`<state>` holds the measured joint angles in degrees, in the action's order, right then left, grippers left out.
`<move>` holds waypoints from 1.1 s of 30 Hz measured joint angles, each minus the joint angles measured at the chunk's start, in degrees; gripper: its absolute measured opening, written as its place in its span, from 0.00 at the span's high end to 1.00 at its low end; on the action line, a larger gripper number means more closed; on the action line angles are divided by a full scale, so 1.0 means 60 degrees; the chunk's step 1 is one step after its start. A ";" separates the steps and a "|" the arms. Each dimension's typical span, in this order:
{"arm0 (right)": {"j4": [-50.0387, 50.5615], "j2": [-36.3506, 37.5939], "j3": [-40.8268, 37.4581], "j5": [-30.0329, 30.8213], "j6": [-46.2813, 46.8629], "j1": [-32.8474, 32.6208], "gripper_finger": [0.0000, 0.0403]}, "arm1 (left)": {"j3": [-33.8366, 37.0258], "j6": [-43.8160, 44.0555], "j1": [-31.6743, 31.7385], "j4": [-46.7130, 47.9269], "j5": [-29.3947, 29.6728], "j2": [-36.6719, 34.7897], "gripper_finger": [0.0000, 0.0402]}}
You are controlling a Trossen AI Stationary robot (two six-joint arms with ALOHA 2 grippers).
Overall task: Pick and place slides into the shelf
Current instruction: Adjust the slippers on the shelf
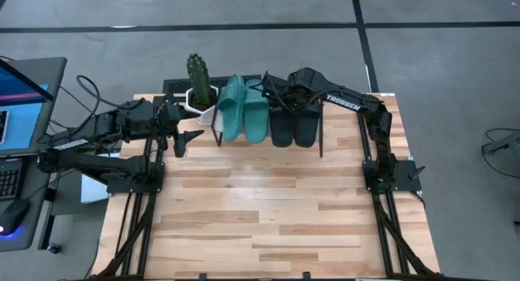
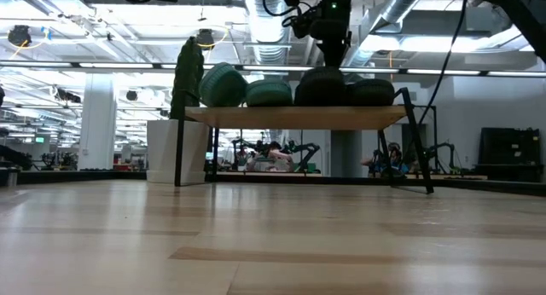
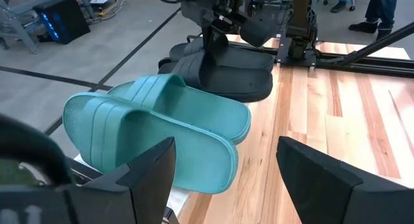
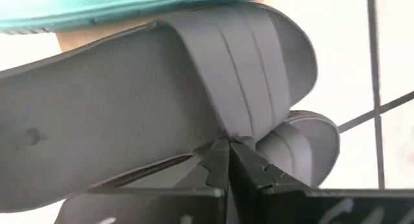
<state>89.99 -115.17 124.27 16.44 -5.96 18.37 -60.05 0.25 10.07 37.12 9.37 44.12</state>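
Two teal slides (image 1: 244, 110) and two black slides (image 1: 294, 125) lie side by side on the shelf's top board (image 2: 294, 116) at the table's far middle. My right gripper (image 4: 229, 146) reaches in from the right, above the black slide next to the teal pair (image 4: 129, 101), and is shut at its strap. The other black slide (image 4: 301, 146) lies beside it. My left gripper (image 3: 226, 179) is open and empty to the left of the shelf, level with the teal slides (image 3: 155, 140). It also shows in the high view (image 1: 188, 139). My right gripper's fingertips meet at the edge of the black slide's strap (image 4: 228, 134), where the strap draws to a point. It looks pinched only at the tips. The fingers come from above, slanting down (image 3: 210, 52). The slide's sole rests on the shelf's board.
A cactus in a white pot (image 1: 197, 78) stands at the shelf's left end, close to my left arm. A laptop (image 1: 20, 94) and a mouse sit on a side stand off the table's left. The wooden tabletop (image 1: 268, 208) stretches in front of the shelf.
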 joint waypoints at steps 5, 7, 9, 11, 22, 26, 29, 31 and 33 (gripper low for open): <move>-0.0001 0.0148 0.0000 0.0075 0.0064 0.0003 1.00 | 0.0000 0.0000 0.0000 -0.0004 0.0000 0.0000 0.36; 0.0000 0.0218 0.0019 0.0121 0.0093 0.0003 1.00 | 0.0000 0.0000 0.0000 -0.0007 0.0004 0.0000 0.36; 0.0000 0.0190 0.0014 0.0116 0.0164 0.0003 1.00 | 0.0003 0.0000 0.0000 -0.0015 0.0004 0.0000 0.36; -0.0003 0.0167 0.0004 0.0099 0.0164 -0.0021 1.00 | 0.0000 0.0000 0.0000 -0.0022 0.0007 0.0000 0.36; -0.0419 0.0171 0.0335 0.0101 -0.0091 -0.0265 1.00 | 0.0000 0.0000 0.0000 -0.0017 0.0007 0.0002 0.36; -0.1741 0.0167 0.0854 -0.0048 -0.0272 -0.0510 1.00 | 0.0000 0.0011 0.0000 -0.0018 0.0007 0.0025 0.36; -0.2925 0.0181 0.1103 -0.0741 -0.0425 -0.0648 1.00 | 0.0001 0.0062 0.0000 -0.0022 0.0007 0.0024 0.36; -0.3480 0.0133 0.1107 -0.1227 -0.0441 -0.0694 1.00 | 0.0000 0.0062 0.0000 -0.0024 0.0007 0.0025 0.36; -0.3773 0.0005 0.1107 -0.1310 -0.0439 -0.0698 1.00 | 0.0000 0.0062 0.0000 -0.0025 0.0007 0.0023 0.36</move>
<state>67.36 -115.14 130.91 8.58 -8.59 14.18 -60.05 0.62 10.07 36.97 9.41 44.25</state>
